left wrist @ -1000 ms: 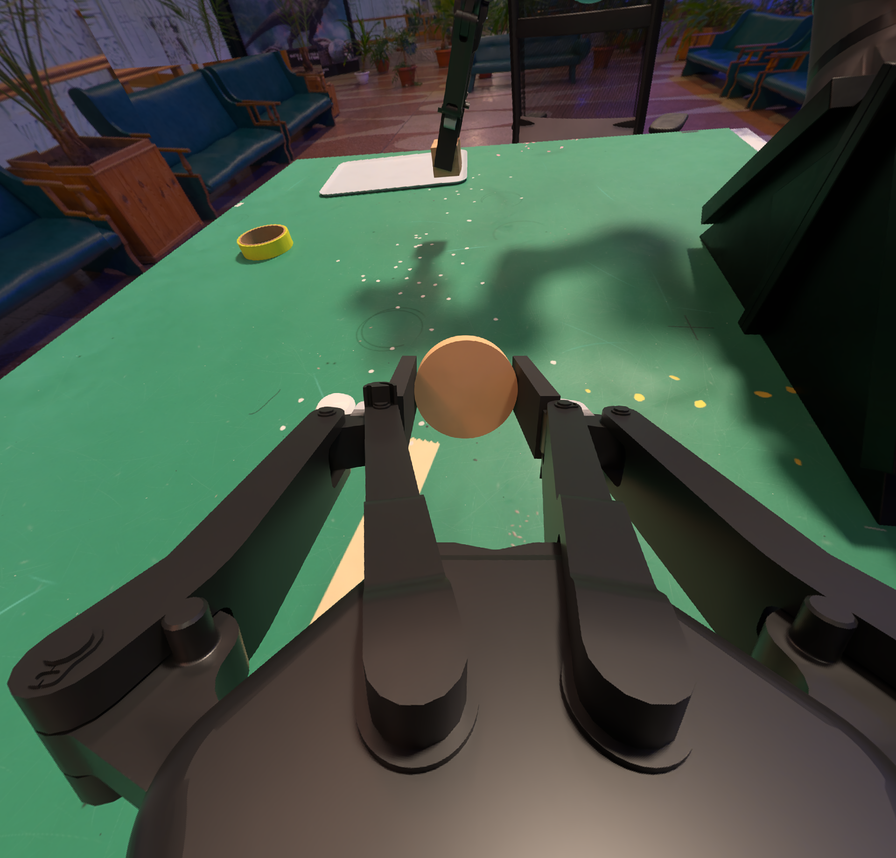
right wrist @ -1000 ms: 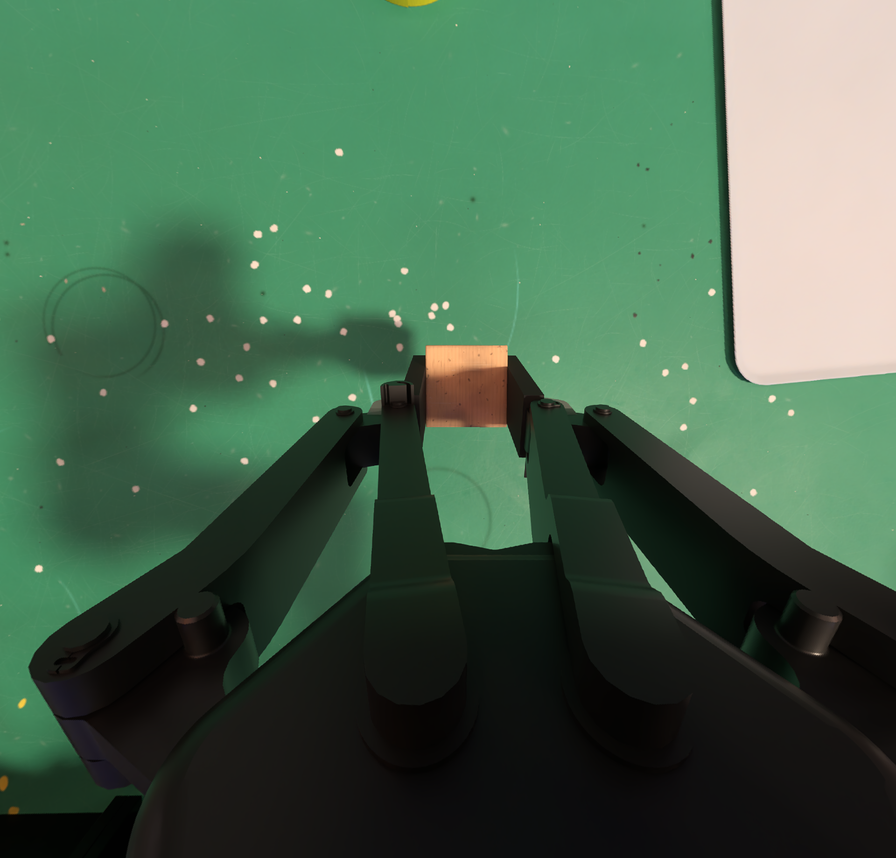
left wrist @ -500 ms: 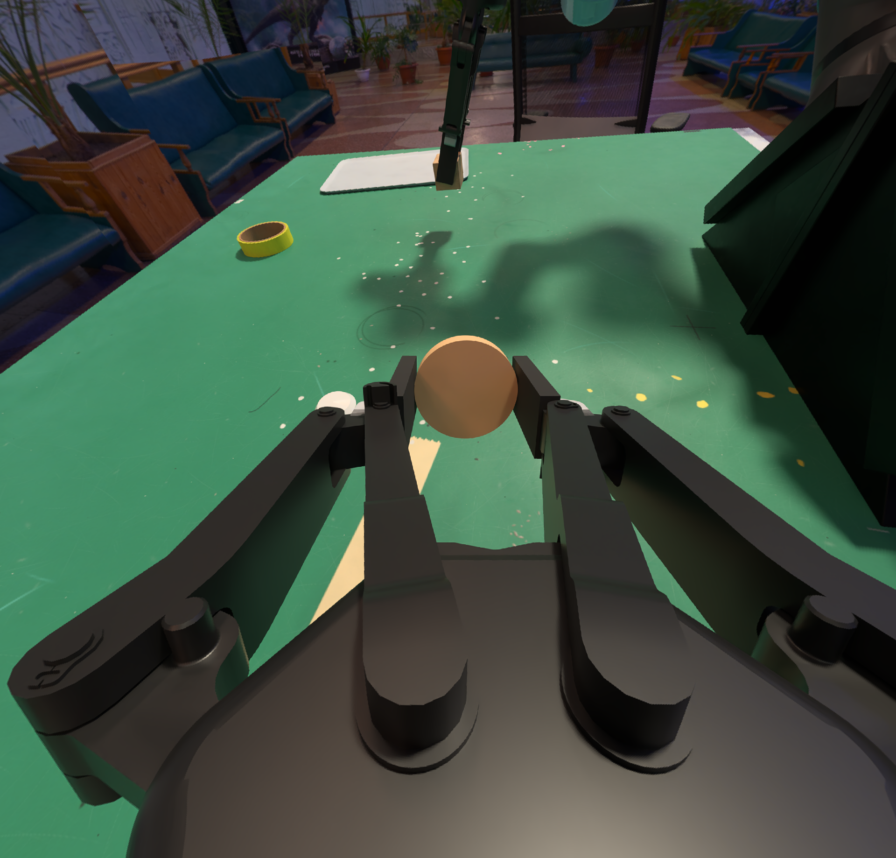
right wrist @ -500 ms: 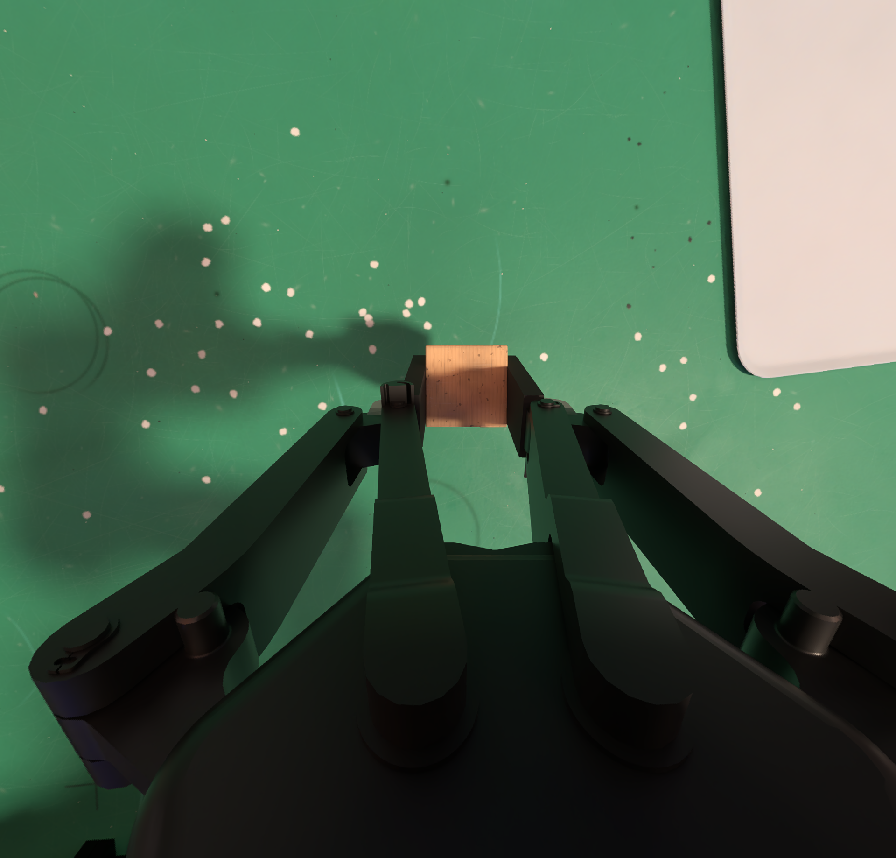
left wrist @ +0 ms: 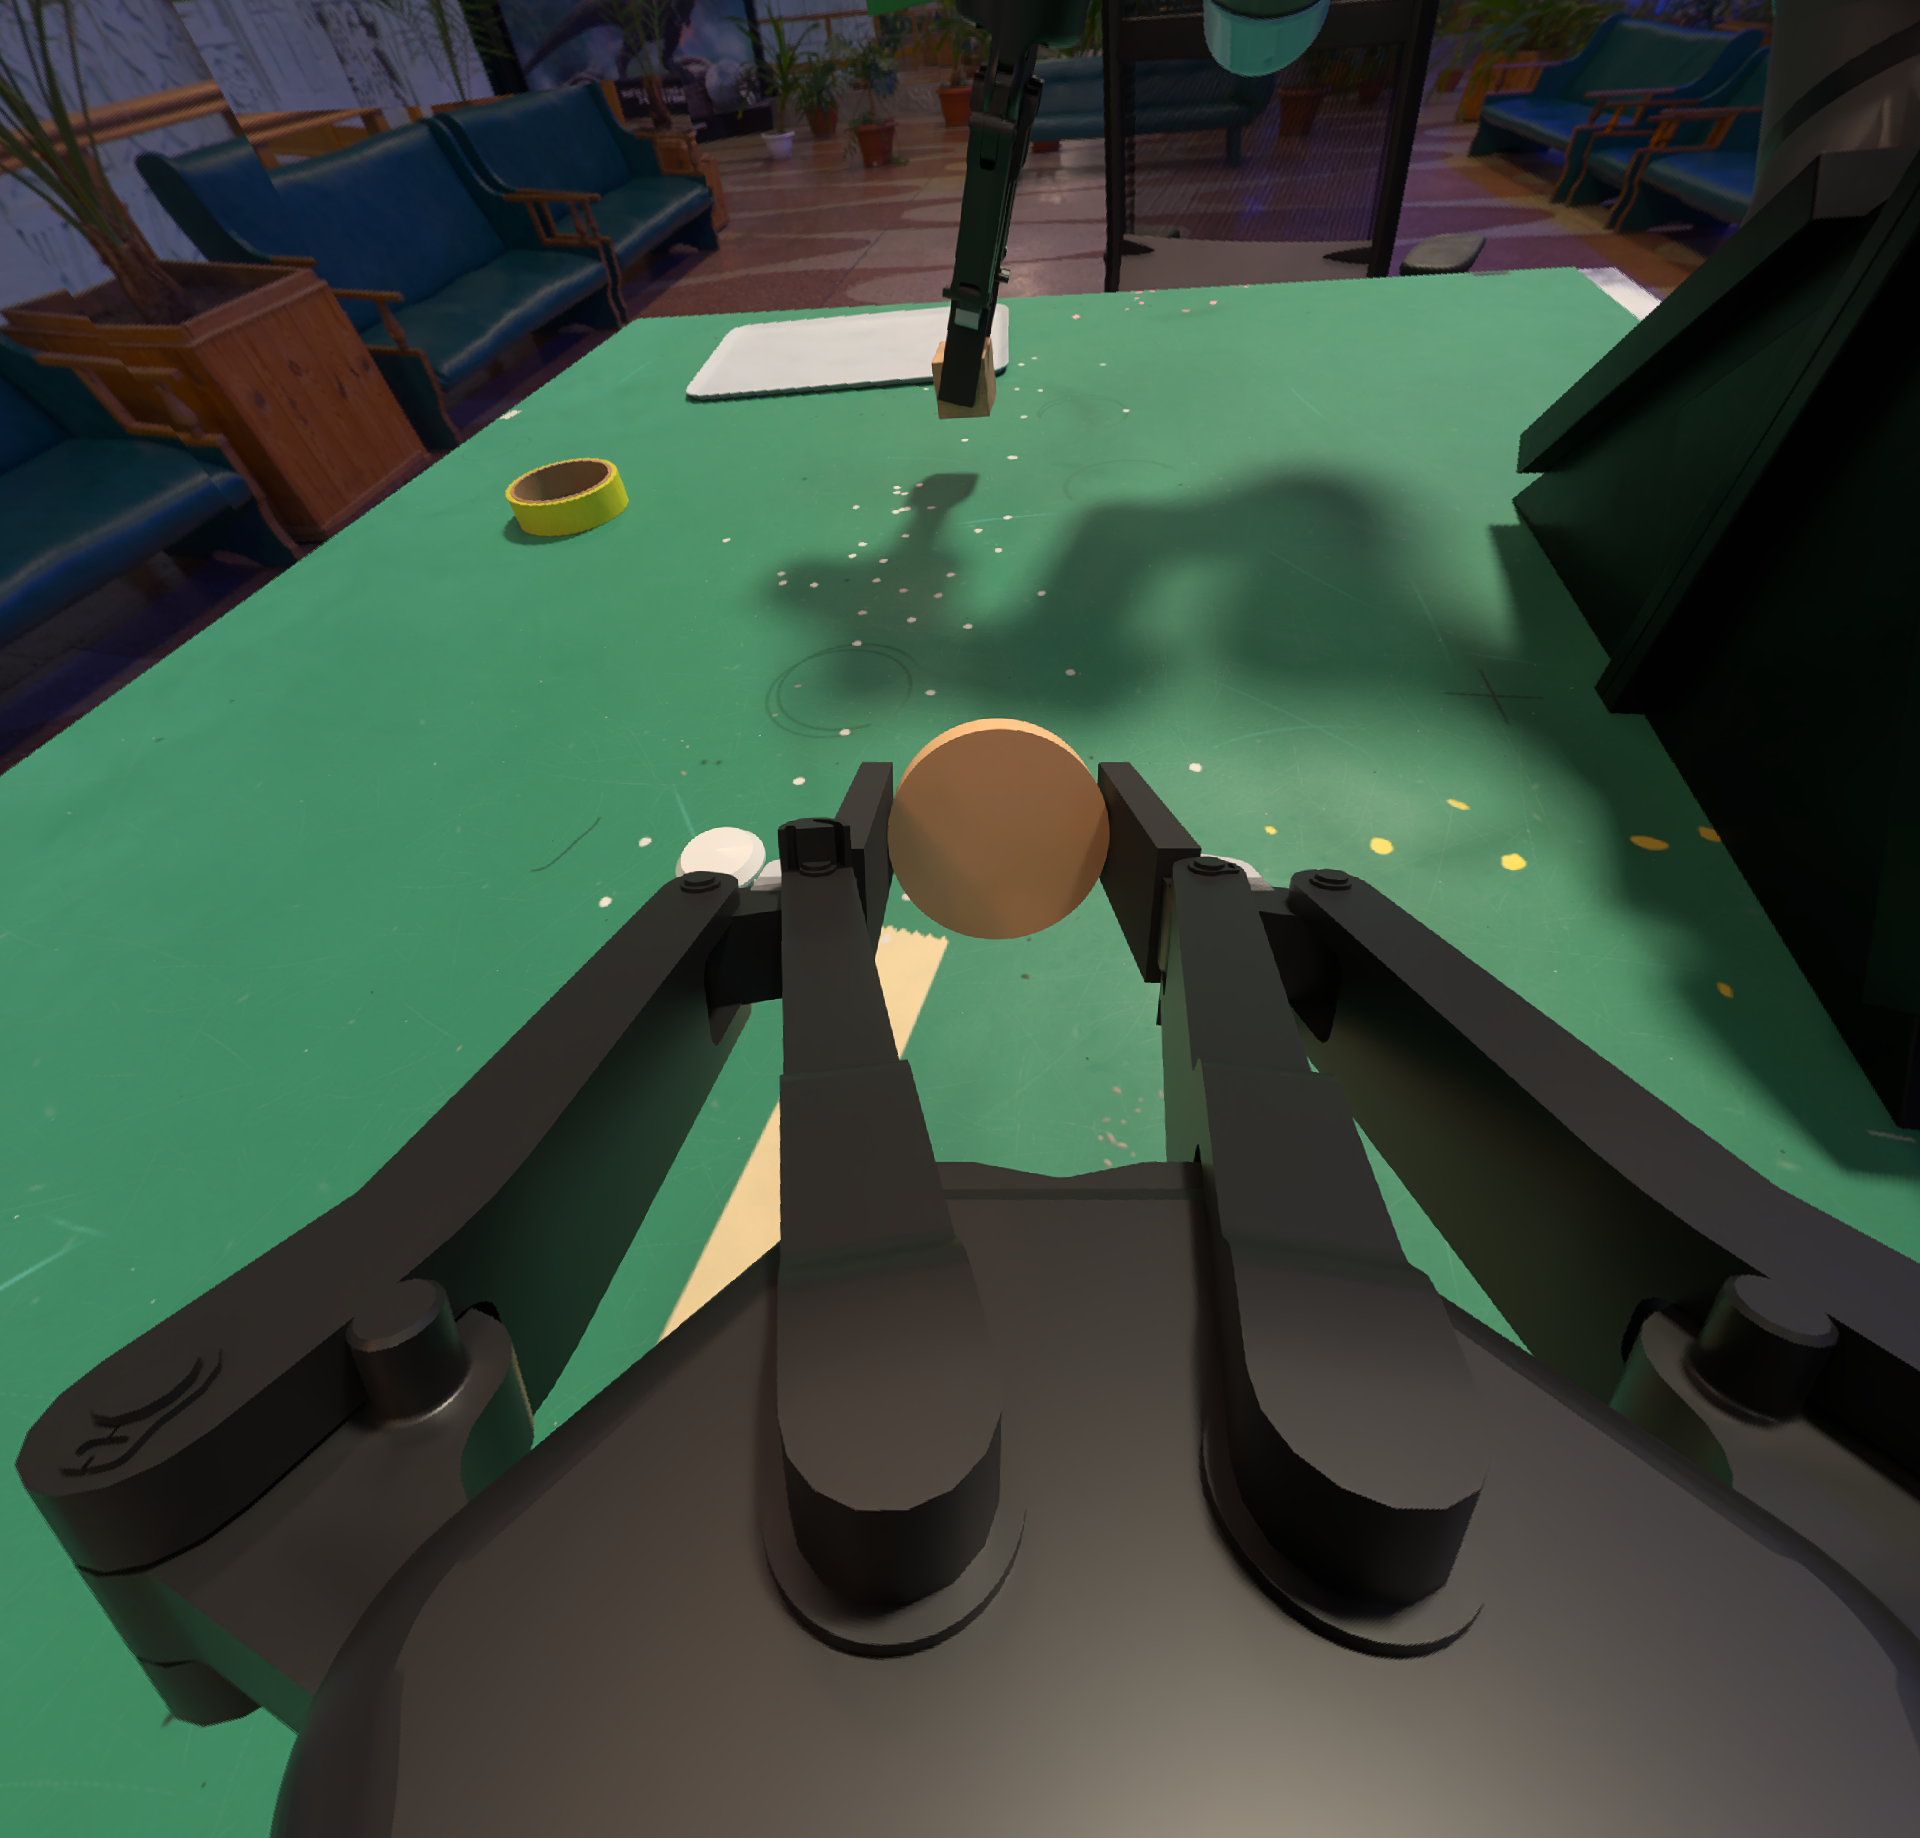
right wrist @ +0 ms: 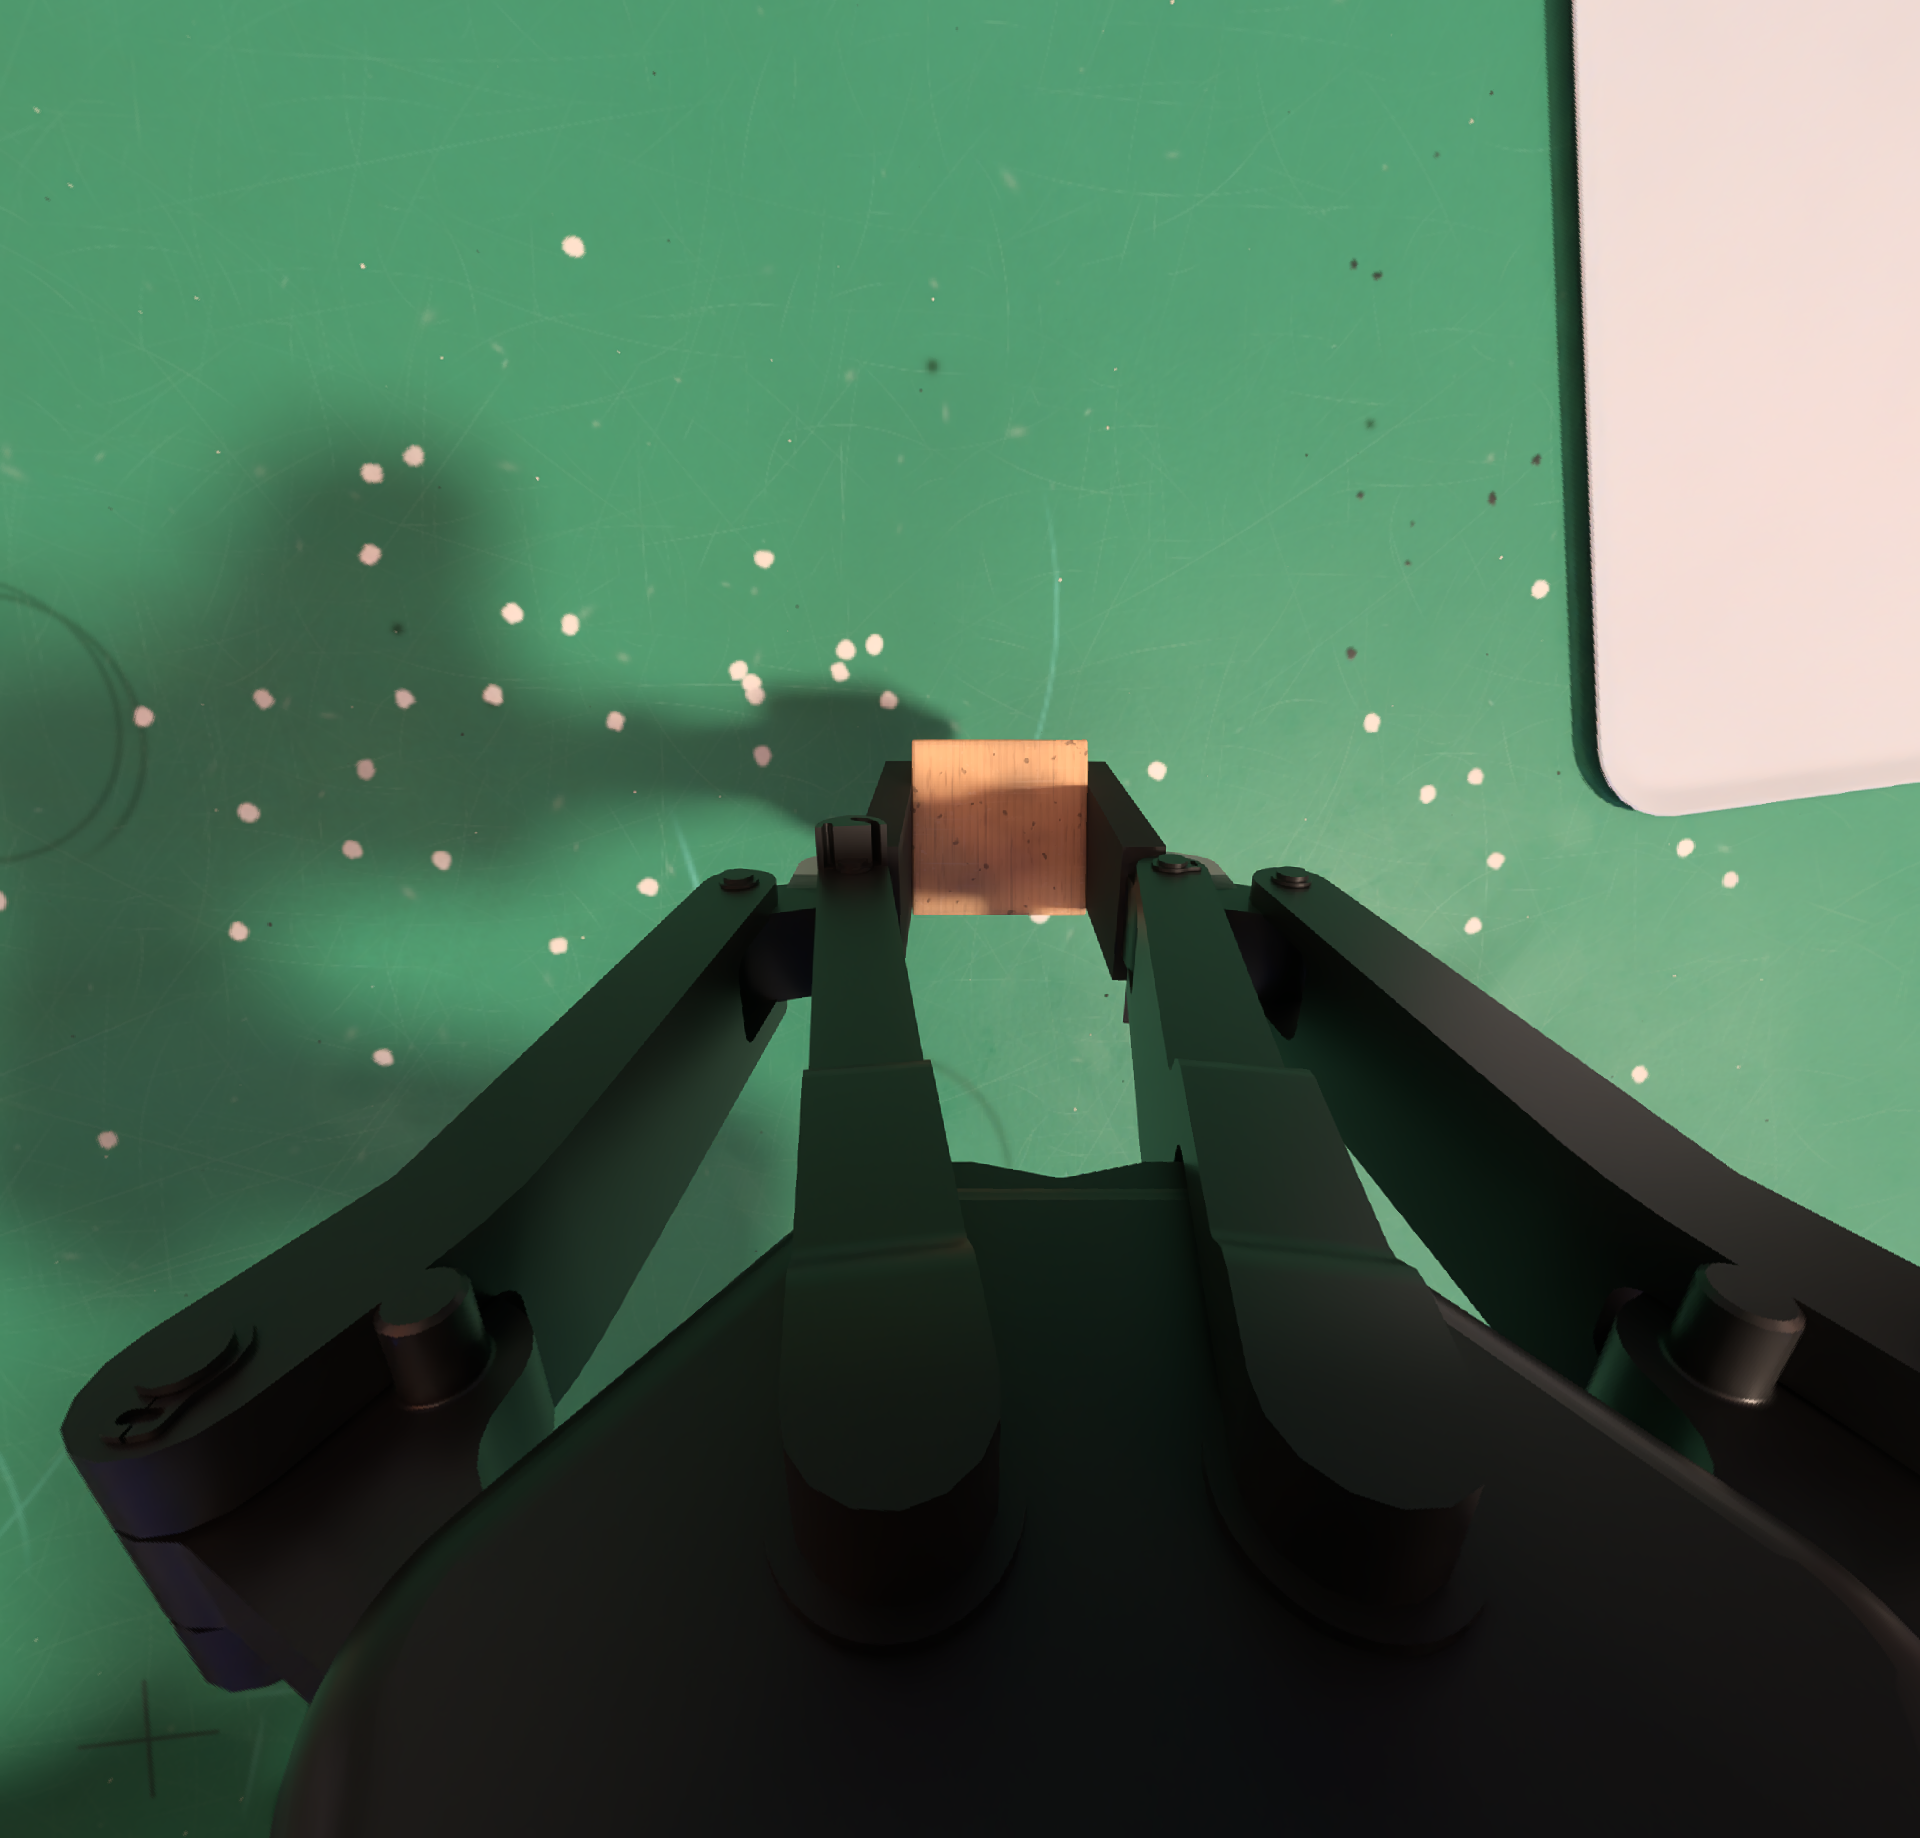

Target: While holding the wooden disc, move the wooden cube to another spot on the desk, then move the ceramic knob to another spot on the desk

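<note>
1. Left wrist view, background: a lounge with dark blue benches, potted plants and a wooden planter box lies beyond the green surface (left wrist: pixel 312 853).
2. Left wrist view: the left pincer (left wrist: pixel 995 832) is closed on the round, flat wooden disc (left wrist: pixel 997 830); both pads press its rim, and the disc stands on edge above the surface.
3. Left wrist view: the white ceramic knob (left wrist: pixel 720 851) rests on the surface just beside the left finger linkage, partly hidden by it.
4. Left wrist view: a yellow tape roll (left wrist: pixel 566 496) lies on the surface well to the left. A white rectangular board (left wrist: pixel 821 360) lies flat at the far edge.
5. Left wrist view: the right pincer (left wrist: pixel 966 391) hangs in front of the board's near corner, holding the light wooden cube (left wrist: pixel 964 398) clear of the surface.
6. Right wrist view: the camera looks straight down on the speckled green surface (right wrist: pixel 727 230).
7. Right wrist view: the right pincer (right wrist: pixel 1000 827) is clamped on the cube (right wrist: pixel 1000 827), one pad on each side face.
8. Right wrist view: the white board (right wrist: pixel 1756 334) lies at the upper right, apart from the cube.
</note>
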Motion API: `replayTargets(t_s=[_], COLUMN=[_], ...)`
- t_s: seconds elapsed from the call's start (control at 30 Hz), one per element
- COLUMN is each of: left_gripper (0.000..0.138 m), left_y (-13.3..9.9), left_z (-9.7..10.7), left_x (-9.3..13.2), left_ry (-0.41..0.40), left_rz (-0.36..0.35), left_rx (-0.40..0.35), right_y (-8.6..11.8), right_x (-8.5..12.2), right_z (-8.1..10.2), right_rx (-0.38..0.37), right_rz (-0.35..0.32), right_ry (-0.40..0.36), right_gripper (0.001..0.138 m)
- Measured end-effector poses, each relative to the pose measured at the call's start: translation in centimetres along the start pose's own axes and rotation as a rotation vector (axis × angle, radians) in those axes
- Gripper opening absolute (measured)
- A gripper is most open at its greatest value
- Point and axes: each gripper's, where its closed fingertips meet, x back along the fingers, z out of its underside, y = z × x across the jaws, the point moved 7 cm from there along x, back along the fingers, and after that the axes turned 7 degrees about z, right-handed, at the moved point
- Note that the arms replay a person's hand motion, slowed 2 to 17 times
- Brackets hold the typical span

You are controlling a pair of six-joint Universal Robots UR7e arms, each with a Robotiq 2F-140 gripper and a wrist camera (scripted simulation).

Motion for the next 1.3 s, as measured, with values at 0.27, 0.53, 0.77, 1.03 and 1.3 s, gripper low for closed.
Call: replayTargets(t_s=[0.27,0.53,0.77,1.03,1.3], left_gripper=[0.052,0.052,0.052,0.052,0.052], left_y=[0.1,0.2,0.3,0.3,0.3], left_z=[0.1,0.3,0.3,0.4,0.4], left_x=[-0.2,-0.3,-0.5,-0.5,-0.6], left_ry=[0.003,0.008,0.013,0.016,0.018], left_rz=[0.004,0.007,0.009,0.011,0.013], left_rx=[0.008,0.011,0.011,0.011,0.012], right_y=[0.0,0.1,0.2,0.3,0.3], right_x=[-0.9,-1.6,-2.0,-2.4,-2.7], right_z=[0.0,0.0,-0.1,-0.3,-0.4], right_rx=[-0.003,-0.014,-0.026,-0.041,-0.058], right_rz=[0.001,-0.002,-0.004,-0.008,-0.009], right_ry=[0.018,0.031,0.032,0.028,0.021], right_gripper=[0.04,0.04,0.04,0.04,0.04])
